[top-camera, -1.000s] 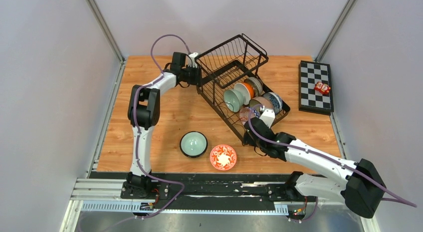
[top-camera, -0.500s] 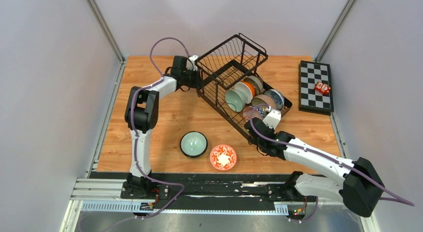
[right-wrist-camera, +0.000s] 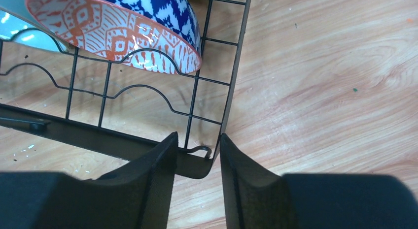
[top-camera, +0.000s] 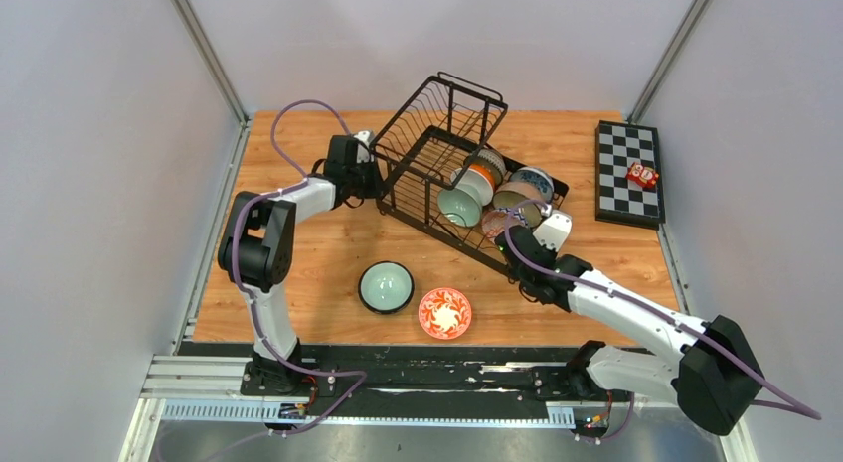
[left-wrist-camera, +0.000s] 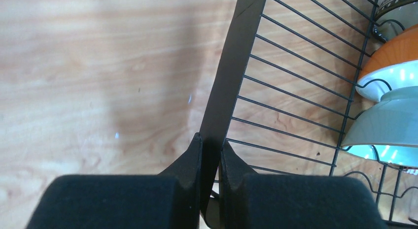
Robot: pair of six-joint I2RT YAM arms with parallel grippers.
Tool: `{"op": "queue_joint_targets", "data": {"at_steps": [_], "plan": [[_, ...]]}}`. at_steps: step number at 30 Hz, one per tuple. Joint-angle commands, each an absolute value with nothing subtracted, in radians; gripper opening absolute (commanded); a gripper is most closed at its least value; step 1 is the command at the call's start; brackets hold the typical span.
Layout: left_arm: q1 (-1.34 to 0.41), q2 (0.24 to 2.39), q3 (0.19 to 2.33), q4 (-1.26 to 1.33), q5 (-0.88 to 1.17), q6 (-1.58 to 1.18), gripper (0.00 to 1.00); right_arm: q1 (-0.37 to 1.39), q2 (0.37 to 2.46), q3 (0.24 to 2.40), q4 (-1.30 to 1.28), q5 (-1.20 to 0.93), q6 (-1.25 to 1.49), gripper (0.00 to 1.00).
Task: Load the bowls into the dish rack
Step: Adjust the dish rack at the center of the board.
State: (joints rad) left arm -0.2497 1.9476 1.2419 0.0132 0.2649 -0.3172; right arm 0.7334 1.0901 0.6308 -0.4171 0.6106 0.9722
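We see a wooden table point(top-camera: 328, 233) with grey walls point(top-camera: 89, 164) around it. The dish rack point(top-camera: 444, 169) sits mid-frame. Our left gripper point(left-wrist-camera: 211, 139) pinches its bar, and our right gripper point(right-wrist-camera: 198, 138) is open around its corner.

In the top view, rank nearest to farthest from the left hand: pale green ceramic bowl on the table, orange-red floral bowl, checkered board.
1. Pale green bowl, table centre.
2. Orange-red floral bowl, just right of it.
3. Checkered board, far right.
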Motion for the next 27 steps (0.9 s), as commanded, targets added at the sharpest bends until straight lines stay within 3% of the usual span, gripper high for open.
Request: {"op": "queue_joint_targets", "data": {"at_steps": [1,9,16,22,27], "plan": [[-0.215,1.827,1.130,0.069,0.096,-0.598,0.00,0.705,1.053,0.672,-0.403,0.638,0.927,0.41],[-0.215,1.691,0.938,0.161,0.002,-0.726,0.00,0.699,0.913,0.690,-0.494,0.637,0.891,0.53],[-0.230,1.586,0.792,0.256,-0.058,-0.863,0.00,0.699,0.847,0.686,-0.500,0.529,0.857,0.54],[-0.290,1.500,0.700,0.296,-0.134,-0.941,0.00,0.699,0.846,0.690,-0.474,0.383,0.787,0.49],[-0.343,1.429,0.638,0.295,-0.207,-0.972,0.00,0.699,0.891,0.657,-0.406,0.342,0.768,0.35]]}}
